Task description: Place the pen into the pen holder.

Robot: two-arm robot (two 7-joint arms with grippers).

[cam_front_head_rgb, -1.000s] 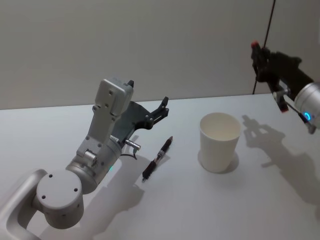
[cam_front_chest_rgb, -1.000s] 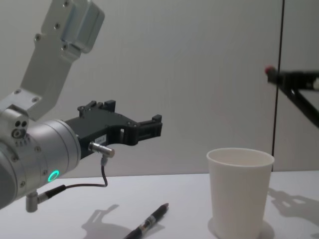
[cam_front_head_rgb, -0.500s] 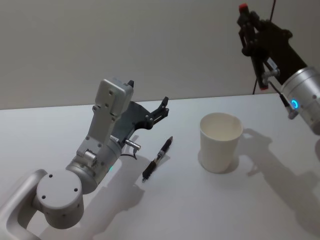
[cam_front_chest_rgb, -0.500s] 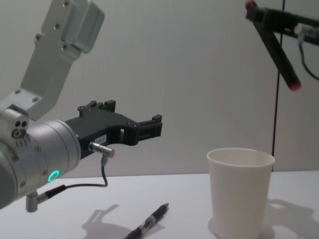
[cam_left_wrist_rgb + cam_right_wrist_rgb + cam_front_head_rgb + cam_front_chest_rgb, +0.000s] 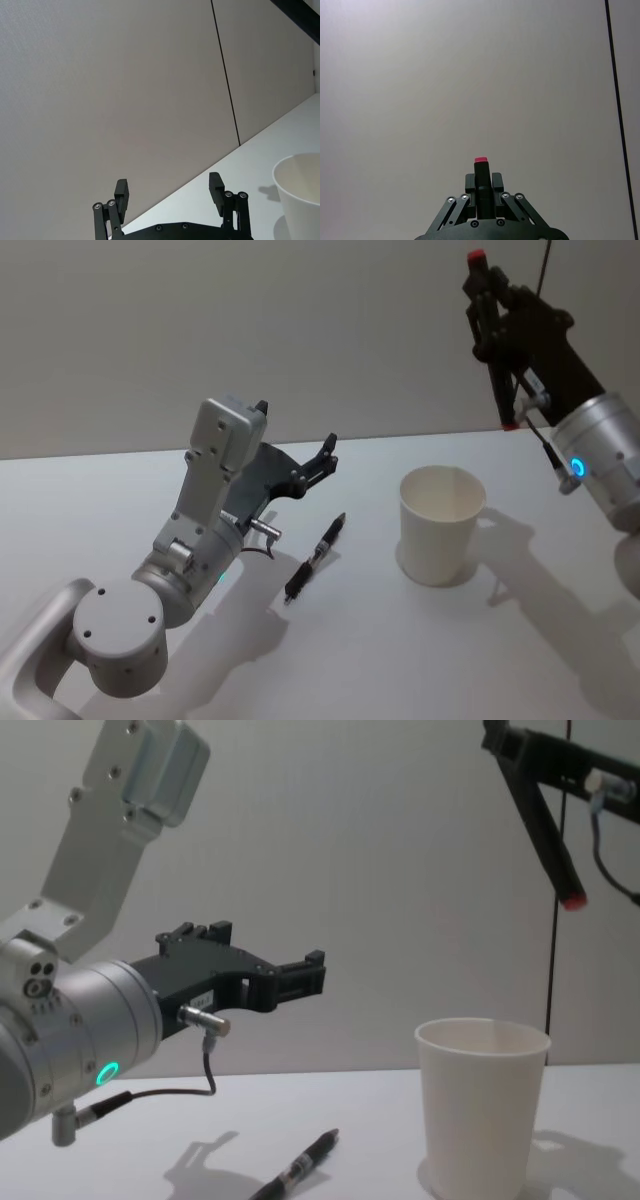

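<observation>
White paper forms the pen holder (image 5: 441, 525) (image 5: 482, 1105) (image 5: 300, 195), which stands upright on the table (image 5: 400, 660) with its mouth open; its place is unchanged from half a second ago.

Change noted: the right gripper (image 5: 484, 285) (image 5: 497, 738) (image 5: 480, 184), high above the pen holder and to its right, has shifted slightly toward it. It is clamped on the upper end of a black pen with red ends (image 5: 495, 350) (image 5: 545, 820) (image 5: 480, 172), which slants downward. The lower red end is now nearer the rim line, yet it is seen well above the rim and just right of it, not over the mouth.

No change is noted in the left gripper (image 5: 295, 430) (image 5: 268, 948) (image 5: 169, 185). It is held above the table to the left of the pen holder, fingers spread wide, nothing between them. A second pen (image 5: 315, 557) (image 5: 300, 1165) lies flat on the table left of the pen holder, apart from it and unmoved.

Room: open air is seen between the held pen's lower end and the rim. Bare table lies right of and nearer than the pen holder. The table's far edge meets the wall (image 5: 300, 320) behind it.
</observation>
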